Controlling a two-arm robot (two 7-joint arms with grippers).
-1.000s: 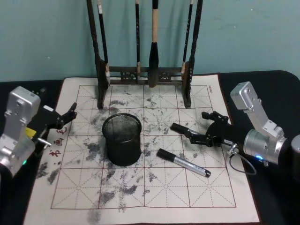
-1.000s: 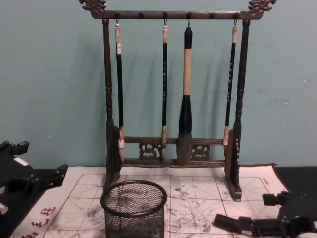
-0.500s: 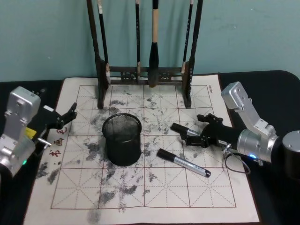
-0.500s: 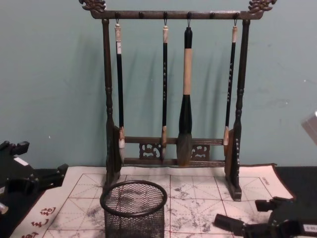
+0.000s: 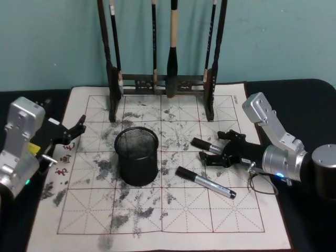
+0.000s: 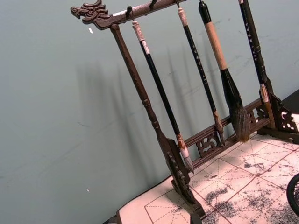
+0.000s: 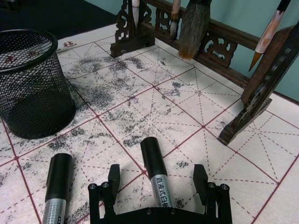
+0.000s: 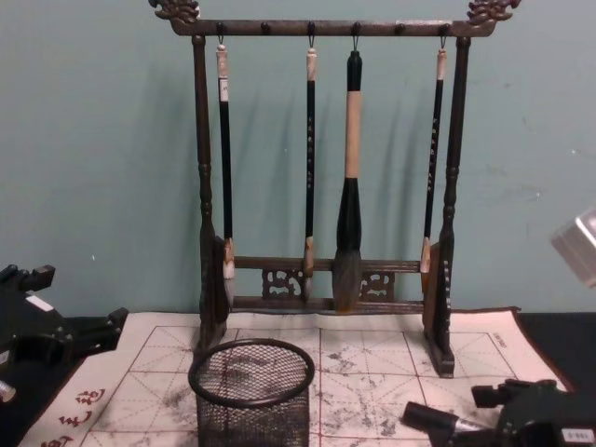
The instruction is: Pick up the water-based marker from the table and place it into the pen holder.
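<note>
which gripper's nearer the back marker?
Right. The right gripper straddles the back marker, fingers open; the left gripper sits at the mat's left edge, beyond the pen holder.

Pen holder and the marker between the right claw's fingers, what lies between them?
Just bare ink-stained mat, in the head view; the second marker lies nearer the robot.

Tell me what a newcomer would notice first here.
The tall dark wooden brush rack with four hanging calligraphy brushes stands at the back of the ink-stained gridded mat. Nearer, a black mesh pen holder sits left of centre, and the open right gripper straddles the farther marker of two lying right of the holder. The left gripper is parked at the mat's left edge.
</note>
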